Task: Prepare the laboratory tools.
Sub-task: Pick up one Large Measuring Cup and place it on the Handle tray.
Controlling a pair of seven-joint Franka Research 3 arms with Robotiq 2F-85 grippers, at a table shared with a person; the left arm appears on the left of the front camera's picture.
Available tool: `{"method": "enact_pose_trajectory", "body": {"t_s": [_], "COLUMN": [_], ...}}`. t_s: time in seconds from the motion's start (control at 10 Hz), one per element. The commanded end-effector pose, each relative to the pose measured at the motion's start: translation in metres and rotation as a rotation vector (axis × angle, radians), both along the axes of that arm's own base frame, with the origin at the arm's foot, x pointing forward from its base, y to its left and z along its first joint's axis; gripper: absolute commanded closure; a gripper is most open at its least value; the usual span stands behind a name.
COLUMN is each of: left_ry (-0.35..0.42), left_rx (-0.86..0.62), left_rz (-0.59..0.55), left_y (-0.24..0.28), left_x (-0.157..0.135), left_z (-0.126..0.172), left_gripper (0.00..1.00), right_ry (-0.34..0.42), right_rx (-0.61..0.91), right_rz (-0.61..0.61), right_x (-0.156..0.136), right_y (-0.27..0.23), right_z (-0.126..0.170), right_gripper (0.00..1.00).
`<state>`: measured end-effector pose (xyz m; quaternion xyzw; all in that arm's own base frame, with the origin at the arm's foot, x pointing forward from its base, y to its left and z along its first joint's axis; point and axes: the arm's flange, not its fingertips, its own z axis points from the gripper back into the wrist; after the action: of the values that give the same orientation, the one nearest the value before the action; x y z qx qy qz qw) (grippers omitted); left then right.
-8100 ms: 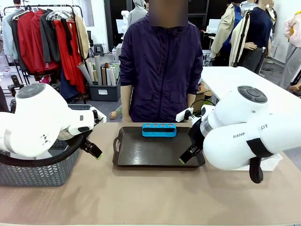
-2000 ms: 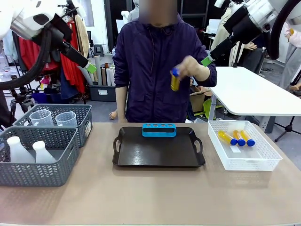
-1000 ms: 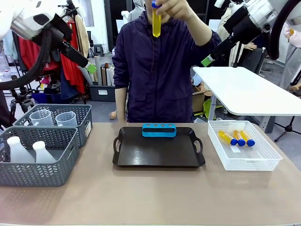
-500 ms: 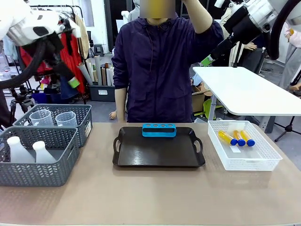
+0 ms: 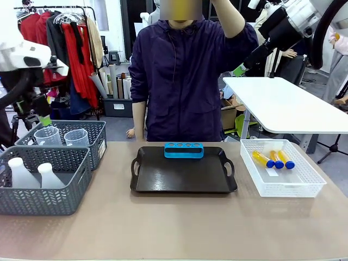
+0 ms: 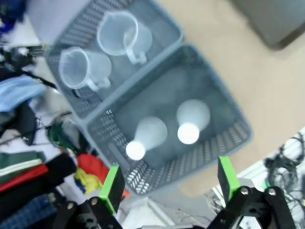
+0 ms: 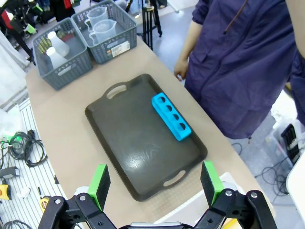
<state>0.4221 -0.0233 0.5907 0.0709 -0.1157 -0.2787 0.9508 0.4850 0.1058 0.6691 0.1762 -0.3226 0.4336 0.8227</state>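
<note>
Two clear measuring jugs (image 5: 48,136) (image 6: 121,36) stand in the rear grey basket. Two white conical flasks (image 5: 48,176) (image 6: 190,126) stand in the front basket (image 5: 43,198). The small blue rack (image 5: 184,150) (image 7: 171,117) sits on the dark tray (image 5: 182,179) with its holes bare. Three blue-capped yellow tubes (image 5: 270,159) lie in the white basket (image 5: 280,185). My left gripper (image 5: 44,118) (image 6: 169,183) hangs open high above the grey baskets. At upper right my right gripper (image 5: 241,68) (image 7: 155,179) is open, well above the tray. The person's raised hand (image 5: 224,6) is at the top edge.
The person stands just behind the tray, one arm lifted. A white table (image 5: 283,103) is behind on the right, a clothes rack (image 5: 65,43) behind on the left. Bare tabletop (image 5: 174,228) runs along the near side.
My left arm has swung down and left, from in front of the clothes rack to over the grey baskets. The person lifted a yellow tube from chest height to the top edge. The right arm is still.
</note>
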Motion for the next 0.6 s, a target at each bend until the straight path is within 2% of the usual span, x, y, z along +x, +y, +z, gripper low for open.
{"method": "enact_pose_trajectory", "body": {"t_s": [0.0, 0.2, 0.3, 0.5], "left_ry": [0.022, 0.009, 0.037, 0.037], "left_rx": [-0.032, -0.069, -0.025, -0.025], "left_rz": [0.083, 0.069, 0.063, 0.063], "left_y": [0.014, 0.009, 0.019, 0.019], "left_x": [-0.006, -0.002, -0.002, -0.002], "left_z": [-0.015, -0.016, -0.019, -0.019], "left_gripper": [0.00, 0.00, 0.00, 0.00], "right_ry": [-0.001, -0.001, -0.001, -0.001], "right_rx": [0.002, 0.002, 0.002, 0.002], "right_rz": [0.001, 0.001, 0.001, 0.001], "right_x": [0.000, 0.000, 0.000, 0.000], "right_y": [-0.001, -0.001, -0.001, -0.001], "right_z": [0.000, 0.000, 0.000, 0.000], "right_gripper": [0.00, 0.00, 0.00, 0.00]}}
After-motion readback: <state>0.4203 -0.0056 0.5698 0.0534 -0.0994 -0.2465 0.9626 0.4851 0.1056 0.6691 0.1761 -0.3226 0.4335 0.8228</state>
